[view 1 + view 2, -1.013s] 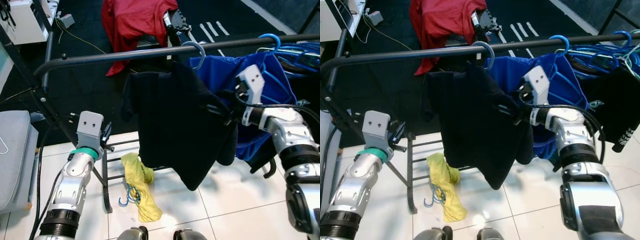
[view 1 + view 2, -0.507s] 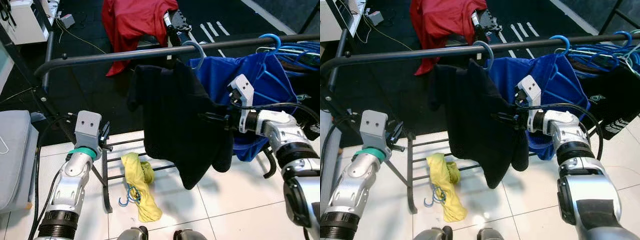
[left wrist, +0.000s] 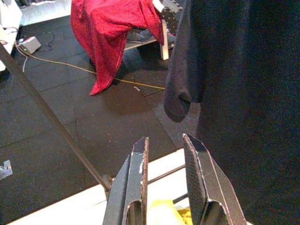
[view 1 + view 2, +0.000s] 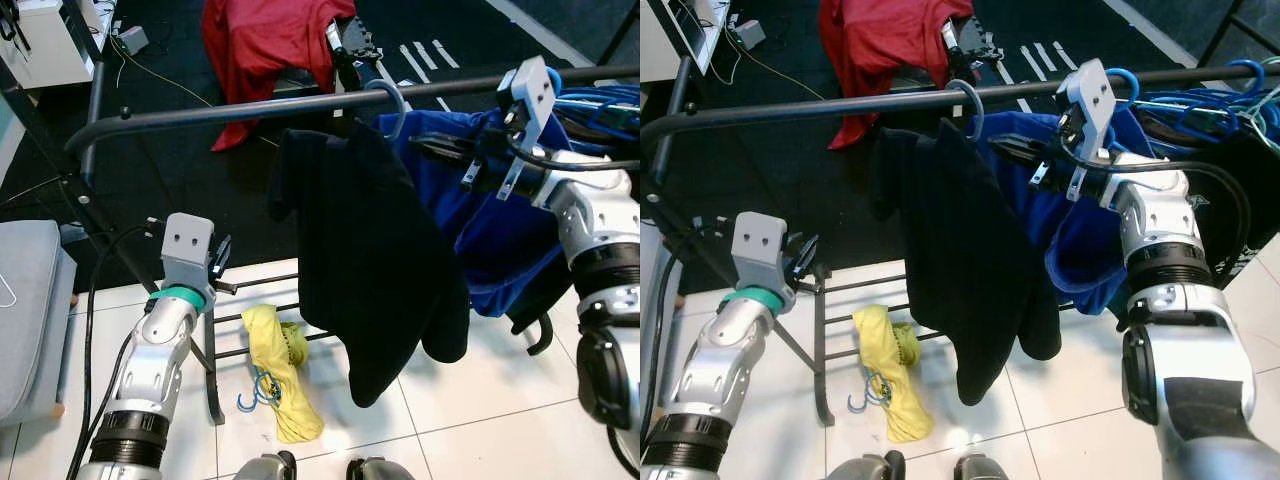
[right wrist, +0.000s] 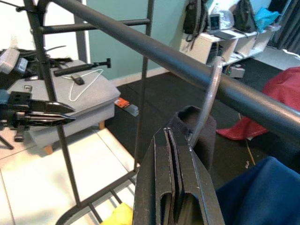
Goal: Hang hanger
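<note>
The hanger [image 4: 388, 100] hooks over the dark rail [image 4: 250, 107], and a black shirt [image 4: 375, 250] hangs down from it. Beside it on the rail is a blue shirt [image 4: 490, 230]. The right gripper [image 4: 425, 148] is just below the rail, near the hook, with its jaws pressed together and holding nothing. The left gripper [image 3: 164, 150] is low beside the rack, jaws slightly spread. A yellow cloth [image 4: 280, 370] lies on the floor [image 4: 480, 400].

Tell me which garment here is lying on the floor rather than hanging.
The yellow garment, crumpled on the white tiles with a blue hanger. The black shirt and blue shirt hang from the rail; the red one drapes behind.
</note>
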`<state>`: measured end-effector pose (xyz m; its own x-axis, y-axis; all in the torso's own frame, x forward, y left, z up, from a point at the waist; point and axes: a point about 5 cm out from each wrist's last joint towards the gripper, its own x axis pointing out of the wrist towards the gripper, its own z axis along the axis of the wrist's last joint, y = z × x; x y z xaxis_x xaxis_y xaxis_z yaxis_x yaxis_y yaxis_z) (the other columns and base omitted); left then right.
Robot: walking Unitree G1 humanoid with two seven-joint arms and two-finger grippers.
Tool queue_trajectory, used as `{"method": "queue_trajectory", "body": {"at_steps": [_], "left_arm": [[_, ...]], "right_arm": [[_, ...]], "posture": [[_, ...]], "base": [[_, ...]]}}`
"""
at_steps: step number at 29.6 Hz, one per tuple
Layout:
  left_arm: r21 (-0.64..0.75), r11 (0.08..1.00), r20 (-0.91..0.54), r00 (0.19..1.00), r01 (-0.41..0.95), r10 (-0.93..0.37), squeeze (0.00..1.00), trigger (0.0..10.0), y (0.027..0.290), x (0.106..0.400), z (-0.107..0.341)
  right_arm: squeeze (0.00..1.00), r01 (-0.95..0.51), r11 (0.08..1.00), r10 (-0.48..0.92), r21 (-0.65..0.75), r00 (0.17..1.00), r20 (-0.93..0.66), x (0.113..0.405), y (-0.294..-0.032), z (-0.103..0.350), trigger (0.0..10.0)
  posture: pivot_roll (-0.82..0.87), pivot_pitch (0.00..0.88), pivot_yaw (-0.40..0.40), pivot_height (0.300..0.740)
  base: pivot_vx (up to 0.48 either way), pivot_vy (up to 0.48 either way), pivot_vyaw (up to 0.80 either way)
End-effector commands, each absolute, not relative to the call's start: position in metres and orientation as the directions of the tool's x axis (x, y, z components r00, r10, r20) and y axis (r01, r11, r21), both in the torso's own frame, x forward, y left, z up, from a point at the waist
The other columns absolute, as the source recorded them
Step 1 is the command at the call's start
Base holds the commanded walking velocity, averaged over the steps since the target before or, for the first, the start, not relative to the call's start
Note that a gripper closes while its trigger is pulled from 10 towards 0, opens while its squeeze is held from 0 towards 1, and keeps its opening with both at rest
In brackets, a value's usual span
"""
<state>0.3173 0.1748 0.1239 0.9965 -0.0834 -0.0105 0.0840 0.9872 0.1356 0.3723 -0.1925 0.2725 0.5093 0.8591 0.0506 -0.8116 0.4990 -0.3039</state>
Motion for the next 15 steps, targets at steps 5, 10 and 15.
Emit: {"method": "queue_trajectory", "body": {"at_steps": [5,10,15], "left_arm": [[0.121,0.988,-0.038,0.995,0.094,-0.090,0.00,10.0,0.171,0.317,0.117],[0.115,0.988,-0.035,0.995,0.098,-0.095,0.00,10.0,0.169,0.317,0.118],[0.117,0.988,-0.037,0.994,0.104,-0.100,0.00,10.0,0.167,0.316,0.117]], "right_arm": [[0.00,-0.830,0.477,0.875,-0.289,0.480,0.067,0.363,-0.185,0.260,0.0],[0.00,-0.754,0.570,0.809,-0.326,0.585,0.060,0.360,-0.178,0.235,10.0],[1.00,-0.574,0.751,0.645,-0.327,0.744,0.173,0.363,-0.176,0.222,10.0]], "posture": [[-0.04,0.064,0.061,0.740],[-0.04,0.062,0.054,0.740],[-0.04,0.065,0.061,0.740]], "base": [[0.000,0.000,0.00],[0.000,0.000,0.00],[0.000,0.000,0.00]]}}
